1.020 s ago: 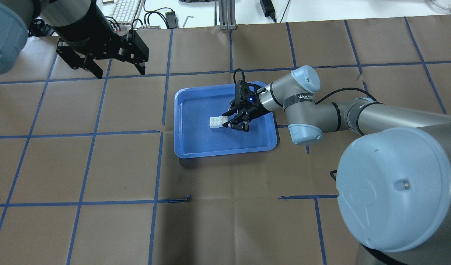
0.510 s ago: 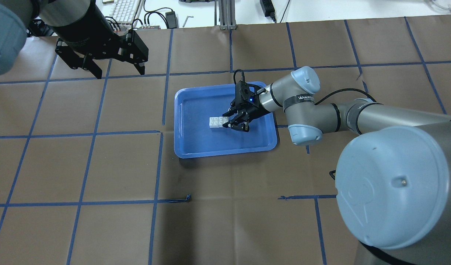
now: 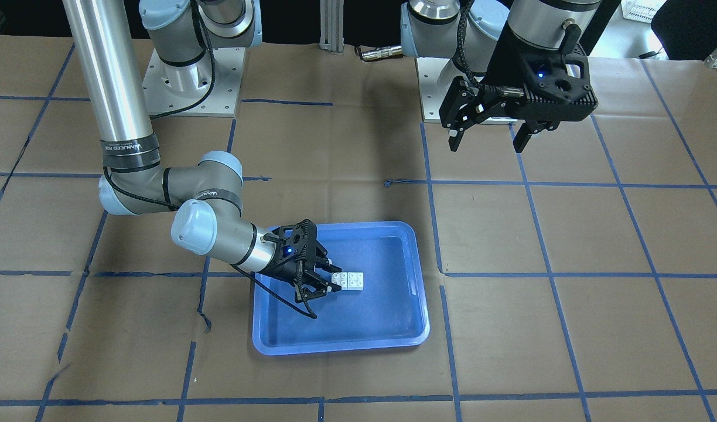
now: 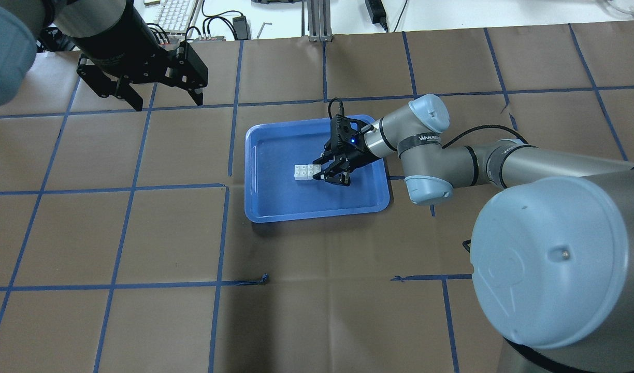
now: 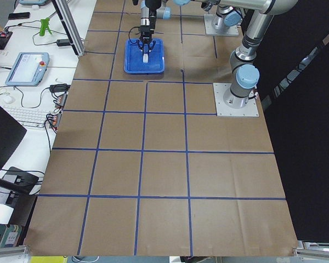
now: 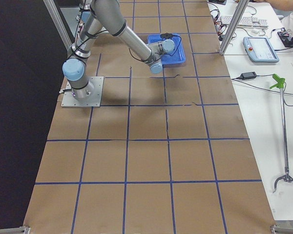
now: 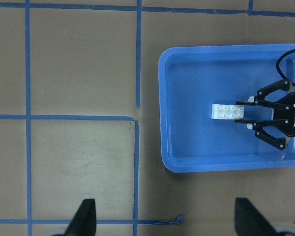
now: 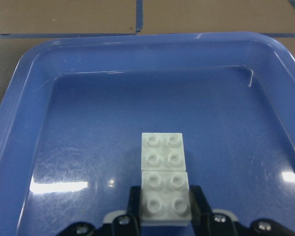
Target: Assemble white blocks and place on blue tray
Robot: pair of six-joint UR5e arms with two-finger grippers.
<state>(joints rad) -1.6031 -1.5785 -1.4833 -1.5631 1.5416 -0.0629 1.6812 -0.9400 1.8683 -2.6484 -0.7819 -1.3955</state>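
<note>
Tray [image 4: 268,204]: blue, lying flat on the table [image 4: 141,233], just right of centre in the overhead frame, with its long side running left to right.
Blocks [image 4: 306,171]: two white ones, studs up, set end to end in one row and touching, with a thin seam between them. They sit mid-tray, clear of the rim on every side. Whether they are locked together cannot be told.
Right gripper [image 4: 318,171]: inside the tray. It comes in low from the right of the overhead frame and is tilted down toward the tray floor. It is closed on the block nearer to it.
Right fingers [image 8: 133,204]: black, one against each side face of that block, at the bottom centre of the right wrist view. The other block juts out free beyond the fingertips, toward the middle of that frame.
Block height: it cannot be told whether the gripped block rests on the tray floor or sits just above it.
Left gripper [image 4: 169,103]: upper left of the overhead frame, above the table and well apart from the tray. Its fingers point down and are spread wide, with nothing between them.
Left wrist view: the tray fills the right side of the frame, with the blocks and the right gripper in it. The two left fingertips show at the bottom edge.
Table: covered in brown paper with a grid of blue tape.
</note>
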